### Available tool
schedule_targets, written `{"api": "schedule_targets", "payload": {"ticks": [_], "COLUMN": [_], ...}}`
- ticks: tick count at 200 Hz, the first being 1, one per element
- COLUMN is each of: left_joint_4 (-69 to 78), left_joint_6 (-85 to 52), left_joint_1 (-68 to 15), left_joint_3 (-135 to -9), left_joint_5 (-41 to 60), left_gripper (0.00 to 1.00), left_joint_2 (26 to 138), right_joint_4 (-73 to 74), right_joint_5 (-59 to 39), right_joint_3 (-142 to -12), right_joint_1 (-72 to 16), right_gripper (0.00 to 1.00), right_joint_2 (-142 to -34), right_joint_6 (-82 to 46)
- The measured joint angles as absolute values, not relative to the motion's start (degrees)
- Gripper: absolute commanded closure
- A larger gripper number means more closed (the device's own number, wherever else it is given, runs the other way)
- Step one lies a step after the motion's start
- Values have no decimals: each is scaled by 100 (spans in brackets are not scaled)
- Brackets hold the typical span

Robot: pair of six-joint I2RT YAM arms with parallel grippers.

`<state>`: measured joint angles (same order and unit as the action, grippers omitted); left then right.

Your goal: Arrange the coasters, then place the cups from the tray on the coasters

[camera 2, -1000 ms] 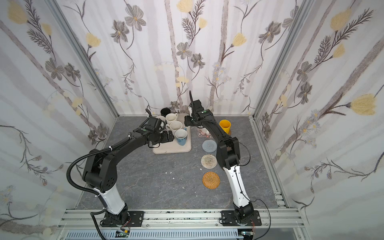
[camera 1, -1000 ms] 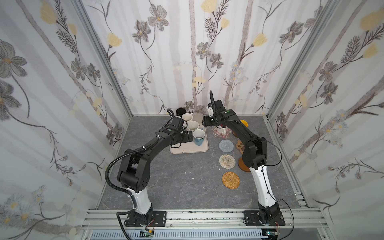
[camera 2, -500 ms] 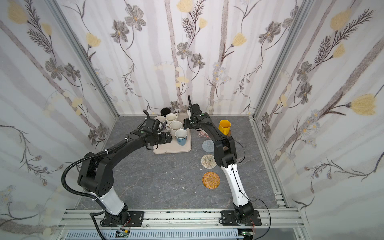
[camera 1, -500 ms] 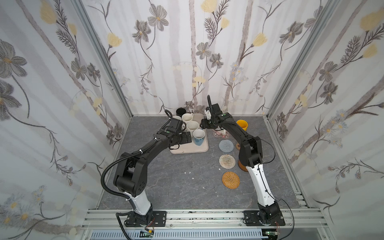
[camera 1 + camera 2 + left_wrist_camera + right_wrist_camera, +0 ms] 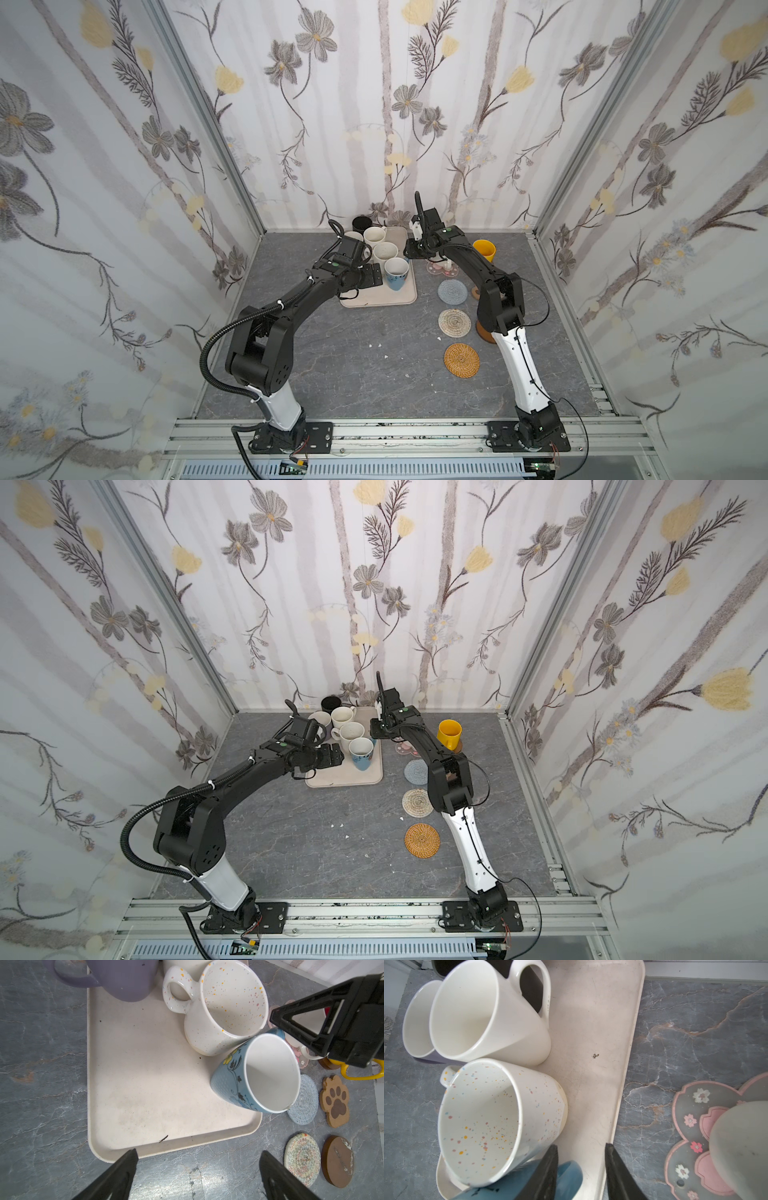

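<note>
On the beige tray [image 5: 374,299] stand the black, lavender [image 5: 124,980], plain cream [image 5: 477,1012], speckled [image 5: 224,1012] and pale blue [image 5: 395,274] cups. My right gripper [image 5: 581,1167] is at the tray's right edge, open, with the blue cup's handle [image 5: 571,1174] between its fingers; it touches only one finger. My left gripper [image 5: 197,1167] hangs wide open over the table at the tray's near edge, holding nothing. The yellow cup [image 5: 484,250] sits on a brown disc. A white cup [image 5: 741,1147] rests on the pink-flower coaster [image 5: 691,1105].
Right of the tray lie the grey-blue [image 5: 452,291], beige woven [image 5: 454,322] and tan rattan [image 5: 461,360] coasters in a column. The paw coaster [image 5: 334,1103] and a bare brown disc [image 5: 337,1163] lie beside them, partly under my right arm. Patterned walls close in three sides.
My right gripper has dropped toward the tray's right edge beside the blue cup, and its jaws have narrowed. The left gripper has barely moved.
</note>
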<state>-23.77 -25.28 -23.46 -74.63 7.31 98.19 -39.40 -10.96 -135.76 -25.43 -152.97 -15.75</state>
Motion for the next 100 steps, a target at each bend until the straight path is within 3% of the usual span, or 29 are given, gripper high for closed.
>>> {"api": "schedule_targets", "payload": {"ticks": [100], "left_joint_4": [-2377], "left_joint_6": [-2593], "left_joint_1": [-2353], "left_joint_3": [-7461], "left_joint_5": [775], "left_gripper": [7], "left_joint_2": [9819], "right_joint_4": [-4176], "right_joint_5": [-963], "right_joint_3": [-12960], "right_joint_1": [-2587], "right_gripper": [69], "right_joint_2": [-14818], "right_joint_6": [-1446]}}
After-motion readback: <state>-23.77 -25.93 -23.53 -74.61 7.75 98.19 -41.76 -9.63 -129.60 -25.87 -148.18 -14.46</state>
